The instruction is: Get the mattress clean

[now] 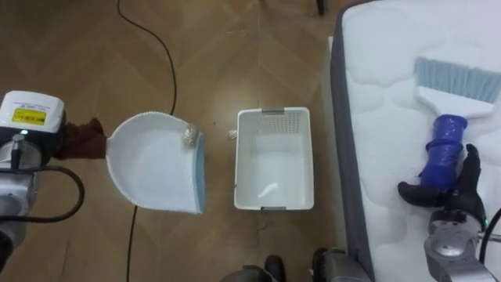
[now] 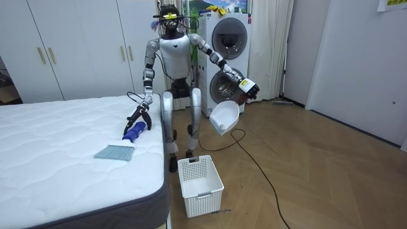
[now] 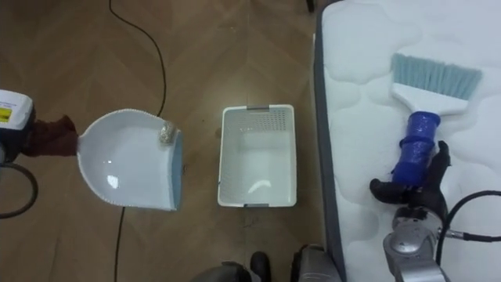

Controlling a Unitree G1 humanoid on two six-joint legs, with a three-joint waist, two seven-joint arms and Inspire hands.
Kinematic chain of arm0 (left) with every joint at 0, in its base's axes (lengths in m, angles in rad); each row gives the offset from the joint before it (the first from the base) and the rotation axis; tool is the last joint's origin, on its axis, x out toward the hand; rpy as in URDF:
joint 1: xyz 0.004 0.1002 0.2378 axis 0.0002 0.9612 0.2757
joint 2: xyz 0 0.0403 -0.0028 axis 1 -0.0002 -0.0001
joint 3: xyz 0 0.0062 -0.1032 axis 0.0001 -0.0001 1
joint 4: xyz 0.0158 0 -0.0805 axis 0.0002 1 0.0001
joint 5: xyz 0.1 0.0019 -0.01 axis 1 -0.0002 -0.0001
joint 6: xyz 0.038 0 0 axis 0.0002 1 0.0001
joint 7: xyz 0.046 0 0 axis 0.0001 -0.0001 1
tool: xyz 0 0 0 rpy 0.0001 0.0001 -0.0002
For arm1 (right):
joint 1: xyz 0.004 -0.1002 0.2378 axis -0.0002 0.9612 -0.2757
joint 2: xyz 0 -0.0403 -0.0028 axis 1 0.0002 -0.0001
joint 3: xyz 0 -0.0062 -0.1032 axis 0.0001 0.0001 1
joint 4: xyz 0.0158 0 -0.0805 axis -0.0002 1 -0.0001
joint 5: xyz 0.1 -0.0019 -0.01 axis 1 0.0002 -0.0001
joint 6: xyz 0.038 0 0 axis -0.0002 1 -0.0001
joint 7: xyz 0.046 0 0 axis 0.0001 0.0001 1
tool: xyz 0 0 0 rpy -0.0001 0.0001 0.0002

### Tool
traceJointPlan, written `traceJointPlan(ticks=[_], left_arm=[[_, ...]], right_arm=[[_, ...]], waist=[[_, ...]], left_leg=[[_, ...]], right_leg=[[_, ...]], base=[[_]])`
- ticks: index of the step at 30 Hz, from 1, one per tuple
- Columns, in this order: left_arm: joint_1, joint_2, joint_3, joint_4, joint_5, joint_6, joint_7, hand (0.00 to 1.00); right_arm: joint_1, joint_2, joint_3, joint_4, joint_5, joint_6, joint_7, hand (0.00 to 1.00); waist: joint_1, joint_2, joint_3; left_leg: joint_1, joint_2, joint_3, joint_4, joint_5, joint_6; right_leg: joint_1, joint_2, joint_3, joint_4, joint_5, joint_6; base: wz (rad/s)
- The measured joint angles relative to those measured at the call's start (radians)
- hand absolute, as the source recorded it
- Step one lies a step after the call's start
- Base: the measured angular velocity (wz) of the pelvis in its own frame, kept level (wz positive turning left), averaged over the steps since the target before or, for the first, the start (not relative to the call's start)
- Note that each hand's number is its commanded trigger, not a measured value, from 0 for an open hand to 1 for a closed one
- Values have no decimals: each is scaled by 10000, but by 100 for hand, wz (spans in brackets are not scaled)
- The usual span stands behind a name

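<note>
My left hand [image 1: 77,139] is shut on the handle of a white dustpan [image 1: 153,163], held out over the wooden floor left of the basket. A small crumpled scrap [image 1: 188,137] lies in the pan near its blue lip. On the white mattress [image 1: 391,94] at the right lies a brush [image 1: 442,149] with a blue handle and pale blue bristles [image 1: 458,77] pointing away from me. My right hand [image 1: 448,194] rests at the near end of the handle, open, with thumb and fingers spread to either side. In the room view I stand beside the bed [image 2: 63,146].
A white slotted basket [image 1: 274,200] stands on the floor between the dustpan and the bed's grey edge [image 1: 348,157]. Behind me in the room view are stacked washing machines [image 2: 229,57] and white wardrobes [image 2: 70,44]. Wooden floor stretches to the room view's right.
</note>
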Motion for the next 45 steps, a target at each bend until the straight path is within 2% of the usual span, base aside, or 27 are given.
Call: traceJointPlan(ticks=[3,8,13,21,26,30,38,40,45], left_arm=[[-137,19,-60,-267,534,0,-16,100],[-466,204,-624,-908,1381,-1,-94,100],[-543,266,-824,-1743,2017,-1,-174,100],[-769,307,-1015,-1831,2577,4,-253,100],[-1003,322,-1196,-1887,2576,10,-415,100],[-1041,420,-1196,-2445,2578,10,-624,100],[-1325,448,-1306,-2336,2330,11,-674,100],[-1460,447,-1576,-1894,1892,9,-668,100],[-1433,351,-1592,-1217,546,-23,-541,100]], right_arm=[[-125,78,5,110,-140,-13,-158,0],[-129,75,-6,115,-280,-79,-204,0],[7,76,-12,37,-458,-225,-320,0],[-35,76,79,48,-676,-463,-474,0],[-213,51,197,62,-776,-481,-477,0],[-233,52,195,62,-1118,-502,-475,0],[-233,52,211,-1,-1064,-521,-297,0],[-240,53,254,-12,-1068,-557,-245,0],[-227,69,300,-9,-1002,-672,-270,0]], waist=[[-98,28,34],[-262,158,94],[-283,335,77],[-281,515,74],[-351,710,70],[-460,844,54],[-611,908,51],[-687,917,57],[-750,1013,110]], left_leg=[[-143,-8,-9,31,-3,2],[-161,-6,81,27,-35,56],[-116,-6,111,6,-47,71],[200,8,494,-47,-56,86],[227,24,599,-8,-80,45],[219,25,605,7,-78,48],[409,25,639,-176,-50,97],[543,25,701,-249,-49,96],[919,29,809,-473,-51,98]], right_leg=[[-109,-12,-19,7,-16,24],[-110,-47,13,22,-69,86],[-103,-47,71,35,-83,118],[-84,-75,441,358,-132,136],[-86,-52,553,392,-139,108],[-98,-31,614,403,-128,121],[-32,-20,686,417,-129,123],[34,8,790,412,-151,142],[327,28,882,278,-162,144]], base=[[7],[6],[0],[-9],[-5],[0],[0],[-6],[-8]])
